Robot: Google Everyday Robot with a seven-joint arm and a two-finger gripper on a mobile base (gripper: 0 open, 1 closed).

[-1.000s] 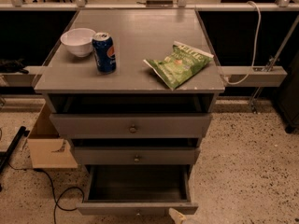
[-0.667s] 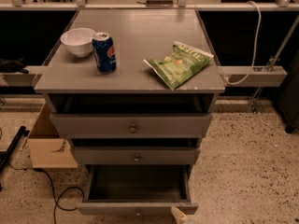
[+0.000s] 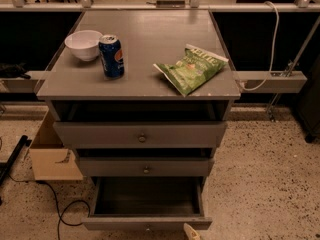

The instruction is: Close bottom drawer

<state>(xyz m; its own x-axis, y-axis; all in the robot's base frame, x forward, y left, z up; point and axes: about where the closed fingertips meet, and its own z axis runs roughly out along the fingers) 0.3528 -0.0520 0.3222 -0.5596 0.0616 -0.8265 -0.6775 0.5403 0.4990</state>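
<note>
Standing pulled well out of the grey cabinet [image 3: 47, 90], the bottom drawer [image 3: 146, 196] is showing its dark inner walls, and its slim front panel is sitting close to the lower edge of the camera view. The gripper [image 3: 191, 232] is poking in at that lower edge as a pale tip, just right of the panel's middle. It is spread wide open, but whether it is touching the panel cannot be told.

Three drawers are stacking up in the cabinet. The top drawer [image 3: 141, 134] and the middle drawer [image 3: 145, 167] are each jutting out slightly. On the cabinet top, one white bowl [image 3: 83, 44], one blue can [image 3: 111, 56] and one green chip bag [image 3: 192, 68] are resting. The can is standing upright just beside the bowl, and the bag is lying well apart to the right.

Speckled floor [image 3: 260, 184] is lying open to the right of the cabinet. A cardboard box [image 3: 52, 156] and a dark cable [image 3: 60, 211] are crowding the left side.
</note>
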